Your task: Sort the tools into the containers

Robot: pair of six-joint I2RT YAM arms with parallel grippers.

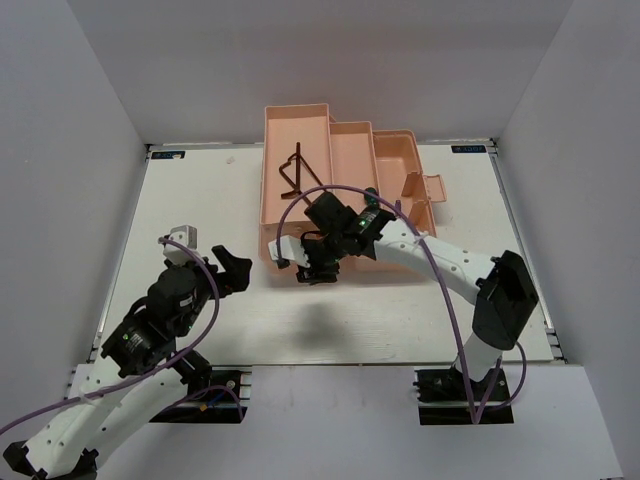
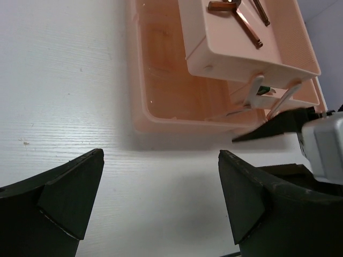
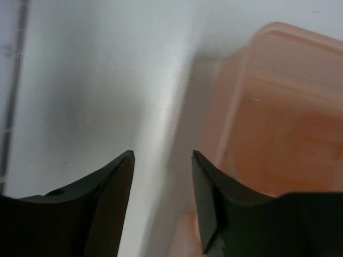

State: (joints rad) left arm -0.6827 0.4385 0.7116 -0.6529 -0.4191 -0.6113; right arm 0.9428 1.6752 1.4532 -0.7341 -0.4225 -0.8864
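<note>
Right tool (image 1: 318, 268) (jaws apart), over toolbox (image 1: 348, 150) edge

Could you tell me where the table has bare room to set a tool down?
Bare table lies left of the toolbox, beyond the left gripper, and along the near strip in front of it. It is crowded at the toolbox's near-left corner, where the right gripper hangs.

Robot lab cell here: plain white walls (image 1: 60, 120) boxing a white surface (image 1: 200, 190), arm bases (image 1: 450, 395) bolted at 6 o'clock.
</note>
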